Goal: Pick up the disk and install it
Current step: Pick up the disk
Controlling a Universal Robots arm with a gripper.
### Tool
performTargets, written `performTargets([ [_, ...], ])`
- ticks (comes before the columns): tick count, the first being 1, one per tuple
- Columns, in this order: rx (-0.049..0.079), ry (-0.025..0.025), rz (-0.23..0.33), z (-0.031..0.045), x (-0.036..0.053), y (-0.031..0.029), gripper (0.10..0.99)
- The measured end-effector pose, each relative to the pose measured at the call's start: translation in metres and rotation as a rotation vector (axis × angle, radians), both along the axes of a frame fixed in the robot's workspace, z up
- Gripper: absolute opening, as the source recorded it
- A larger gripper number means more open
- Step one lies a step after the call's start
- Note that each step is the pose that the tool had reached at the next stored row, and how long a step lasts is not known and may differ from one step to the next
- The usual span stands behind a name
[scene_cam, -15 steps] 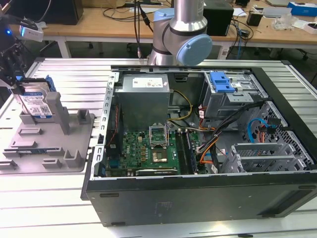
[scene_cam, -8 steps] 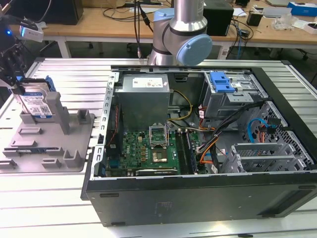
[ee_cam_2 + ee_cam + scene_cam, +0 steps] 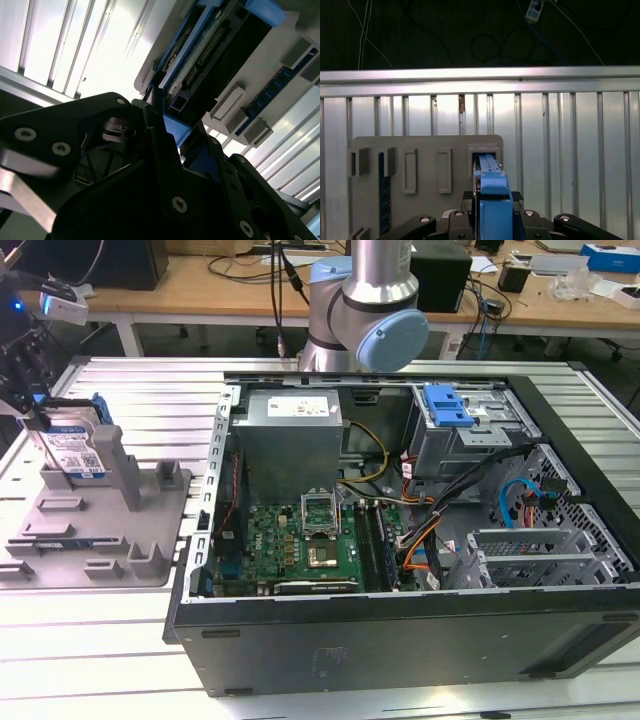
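Reaching down over the grey tray (image 3: 150, 540), pincer (image 3: 38, 410) clamped on the upright disk (image 3: 78, 450).

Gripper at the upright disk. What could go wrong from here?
1. The flat silver hard drive in its blue carrier rail stands between the grey plastic fixture tray's posts; a tilted lift by the gripper might jam it.
2. Loose cables cross the open black computer case; they might snag the drive.
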State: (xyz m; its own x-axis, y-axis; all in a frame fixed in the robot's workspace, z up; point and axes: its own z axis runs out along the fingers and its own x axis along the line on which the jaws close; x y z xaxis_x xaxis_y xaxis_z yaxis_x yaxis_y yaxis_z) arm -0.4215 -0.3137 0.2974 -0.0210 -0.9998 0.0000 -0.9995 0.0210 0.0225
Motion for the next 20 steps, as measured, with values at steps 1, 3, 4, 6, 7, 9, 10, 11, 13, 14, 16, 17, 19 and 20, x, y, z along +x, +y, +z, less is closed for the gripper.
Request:
performTargets([
  [1, 0.000, 0.0000, 0.000, 0.0000, 0.0000, 0.0000, 0.369],
  [3, 0.000, 0.0000, 0.000, 0.0000, 0.0000, 0.0000, 0.369],
  [4, 0.000, 0.0000, 0.000, 0.0000, 0.0000, 0.0000, 0.369],
  [6, 0.000, -0.0001, 0.000, 0.0000, 0.0000, 0.0000, 0.369],
  [7, 0.001, -0.0004, 0.000, 0.0000, 0.0000, 0.0000, 0.369],
  [9, 0.001, 0.0000, 0.000, 0.0074, 0.0000, 0.0000, 0.369],
  [10, 0.001, -0.0001, 0.000, 0.0215, 0.0000, 0.0000, 0.369],
  [11, 0.001, -0.0001, 0.000, 0.0338, 0.0000, 0.0000, 0.369],
  [13, 0.001, -0.0001, 0.000, 0.0389, 0.0000, 0.0000, 0.369],
  [14, 0.001, -0.0001, 0.000, 0.0414, 0.0000, 0.0000, 0.369],
  [16, 0.001, -0.0001, 0.000, 0.0466, 0.0000, 0.0000, 0.369],
  [17, 0.001, -0.0001, 0.000, 0.0497, 0.0000, 0.0000, 0.369],
  [19, 0.001, -0.0001, 0.000, 0.0597, 0.0001, 0.0000, 0.369],
  [20, 0.001, -0.0001, 0.000, 0.0622, 0.0001, 0.0000, 0.369],
])
